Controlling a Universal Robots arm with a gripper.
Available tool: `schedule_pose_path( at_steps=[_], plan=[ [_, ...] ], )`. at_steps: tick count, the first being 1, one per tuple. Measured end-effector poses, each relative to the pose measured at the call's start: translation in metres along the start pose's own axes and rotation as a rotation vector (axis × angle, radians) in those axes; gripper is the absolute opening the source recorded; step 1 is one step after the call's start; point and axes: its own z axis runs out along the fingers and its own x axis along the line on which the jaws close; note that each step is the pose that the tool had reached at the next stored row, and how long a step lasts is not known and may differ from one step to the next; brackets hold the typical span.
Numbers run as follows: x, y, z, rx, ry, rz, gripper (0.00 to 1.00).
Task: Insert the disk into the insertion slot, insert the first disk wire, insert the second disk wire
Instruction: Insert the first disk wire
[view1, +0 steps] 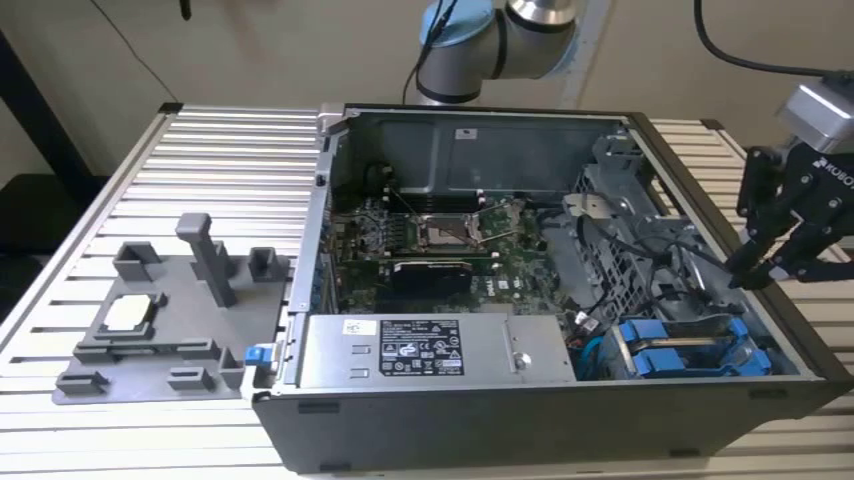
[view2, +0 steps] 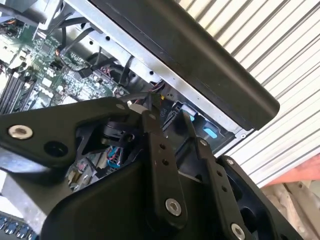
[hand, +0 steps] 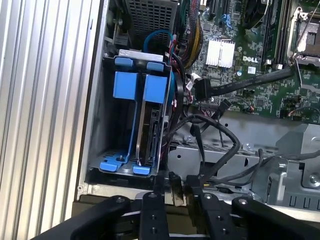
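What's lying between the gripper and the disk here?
In the exterior view, a tangle of black cables lies between the gripper and the disk.

The exterior view sits high off the front of the case (view1: 534, 420). It looks down and back over the counter (view1: 227, 150) toward my base (view1: 461, 60). It takes in the whole open case, with my jaws at the exterior view's right edge. The first wrist view rides close behind my jaws and looks past them down onto the blue frames (hand: 135, 87), with the board (hand: 260, 45) beyond. The second wrist view is closer still and steeply tilted, looking across my jaws to the case's side wall. All three views share the blue frames and the board.
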Motion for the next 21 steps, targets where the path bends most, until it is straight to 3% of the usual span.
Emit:
schedule_pose_path(
  at_steps=[3, 6, 15, 21],
  plan=[
    [0.0, 0.0, 0.0, 0.0, 0.0001, 0.0, 0.2],
    [0.0001, 0.0011, 0.0002, 0.0, 0.0, 0.0, 0.19],
    [0.0017, 0.0307, 0.0019, 0.0052, 0.0002, 0.0, 0.19],
    [0.008, 0.0478, 0.0025, 0.01, 0.0007, 0.0, 0.19]
  ],
)
